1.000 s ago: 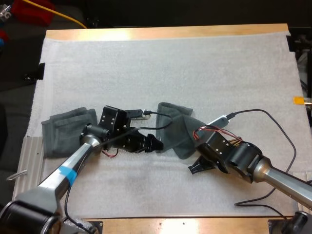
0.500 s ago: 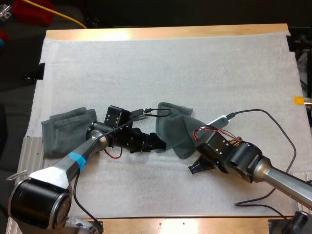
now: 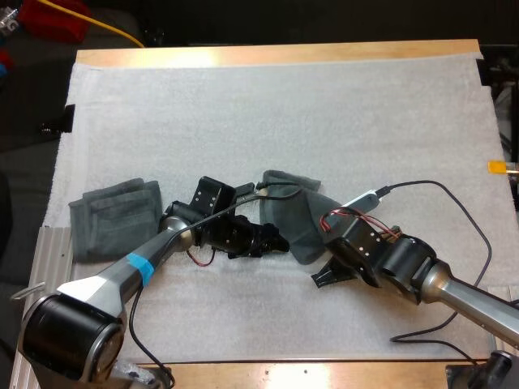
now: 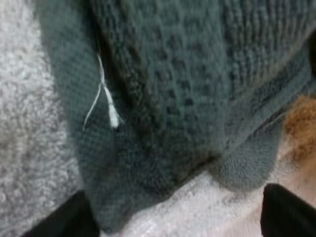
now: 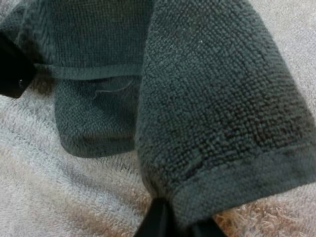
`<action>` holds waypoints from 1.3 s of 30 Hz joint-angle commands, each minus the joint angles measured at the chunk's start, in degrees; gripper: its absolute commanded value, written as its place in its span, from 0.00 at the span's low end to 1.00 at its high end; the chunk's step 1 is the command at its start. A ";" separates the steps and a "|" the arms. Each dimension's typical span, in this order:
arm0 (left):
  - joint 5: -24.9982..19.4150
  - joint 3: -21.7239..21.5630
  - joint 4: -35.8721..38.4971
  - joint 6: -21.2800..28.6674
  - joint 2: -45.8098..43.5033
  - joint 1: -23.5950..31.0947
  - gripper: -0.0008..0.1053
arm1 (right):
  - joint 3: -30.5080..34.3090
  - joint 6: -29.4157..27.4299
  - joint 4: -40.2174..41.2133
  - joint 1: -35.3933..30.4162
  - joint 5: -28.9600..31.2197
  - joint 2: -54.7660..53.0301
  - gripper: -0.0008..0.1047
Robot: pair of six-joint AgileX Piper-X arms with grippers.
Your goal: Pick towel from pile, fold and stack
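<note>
So far 1 folded towel (image 3: 113,217) lies mid-left on the mat (image 3: 324,105); the 2nd, a crumpled towel (image 3: 293,212), sits at centre, not yet folded. Right gripper (image 3: 320,277) pinches its lower corner, and left gripper (image 3: 277,241), fingers apart, is at its left edge. Fold & stack left to do.

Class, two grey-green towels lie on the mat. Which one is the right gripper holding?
The crumpled towel in the middle of the mat: the right gripper pinches its hem. The folded towel lies flat at the mat's left side, with no gripper on it.

Left fingers (image 4: 64,219) spread apart, right fingers (image 5: 155,222) pinched together, arms low
</note>
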 commanded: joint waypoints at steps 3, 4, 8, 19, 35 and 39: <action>-2.56 -0.05 -0.17 -0.85 1.08 -0.61 0.55 | -0.11 0.16 0.18 -0.24 0.24 -0.49 0.02; -2.90 -0.05 -0.17 -1.13 1.17 -0.61 0.51 | -0.11 0.16 0.18 -0.24 0.24 -0.49 0.02; -4.39 -0.20 -0.17 -3.05 1.34 -0.61 0.41 | -0.11 0.16 0.18 -0.24 0.24 -0.49 0.02; -8.83 -0.41 0.70 -3.60 1.56 -0.61 0.05 | -0.11 0.16 0.18 -0.24 0.24 -0.49 0.02; -13.08 -2.27 9.13 6.99 -2.75 -0.61 0.01 | -0.11 -0.91 0.18 -0.24 0.33 -0.59 0.02; -16.34 -5.14 13.96 11.78 -6.94 -0.54 0.01 | -0.31 -3.45 0.18 -0.24 3.18 -1.64 0.02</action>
